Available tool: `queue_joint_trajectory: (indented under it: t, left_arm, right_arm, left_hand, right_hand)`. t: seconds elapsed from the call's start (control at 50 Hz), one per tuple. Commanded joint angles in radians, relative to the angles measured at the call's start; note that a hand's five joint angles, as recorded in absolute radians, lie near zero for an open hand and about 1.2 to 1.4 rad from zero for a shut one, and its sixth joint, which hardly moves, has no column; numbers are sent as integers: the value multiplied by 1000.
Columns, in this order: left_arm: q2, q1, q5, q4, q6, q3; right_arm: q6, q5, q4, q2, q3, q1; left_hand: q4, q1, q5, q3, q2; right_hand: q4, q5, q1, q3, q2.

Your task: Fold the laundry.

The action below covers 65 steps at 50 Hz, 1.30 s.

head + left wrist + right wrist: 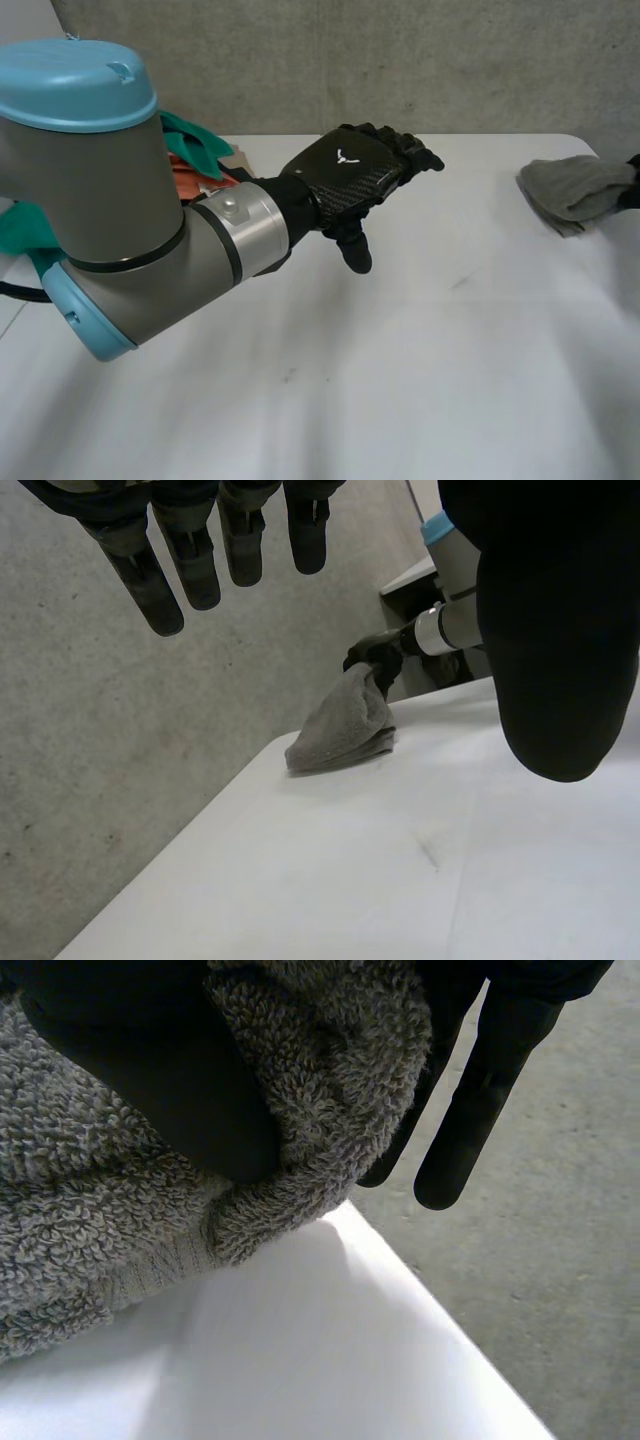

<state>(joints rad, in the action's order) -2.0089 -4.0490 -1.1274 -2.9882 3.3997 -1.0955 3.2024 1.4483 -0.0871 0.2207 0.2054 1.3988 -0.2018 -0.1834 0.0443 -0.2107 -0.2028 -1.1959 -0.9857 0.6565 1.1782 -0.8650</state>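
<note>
Right hand (170, 1080) clamped on bunched grey towel (60, 1240); left hand (350, 170) open, empty. Soft, floppy stuff, probably best grabbed by corners.

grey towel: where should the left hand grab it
Probably the low free end of the towel, lying on the table opposite the right hand, coming from the table's middle. The right hand pinches the raised end, so the end facing the open left hand is unobstructed.
</note>
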Motion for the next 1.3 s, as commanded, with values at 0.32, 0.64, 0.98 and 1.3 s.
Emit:
queue_joint_trajectory:
  t: [0.32, 0.64, 0.98, 1.3]
  left_arm:
    - [15, 1, -2, 0, -3, -18]
    - [136, -226, -123, -126, -31, -86]
    - [-341, -659, -404, -178, 231, 181]
    - [-495, -651, -411, -232, 273, 370]
  right_arm:
    - [-373, 205, 98, 405, 483, -27]
    - [-507, -236, 566, 992, 1394, 276]
    - [-891, -206, 360, 937, 1525, 414]
    - [-888, -203, 368, 937, 1543, 407]
  left_hand:
    - [9, -9, -26, 18, 10]
    - [6, -12, -23, 15, 7]
    - [-38, -56, 21, -29, -37]
    - [-1194, -1213, 1177, -1186, -1193]
  right_hand:
    - [1021, 986, -482, -1004, 691]
    - [1021, 986, -482, -1004, 691]
    - [1021, 986, -482, -1004, 691]
    - [1021, 986, -482, -1004, 691]
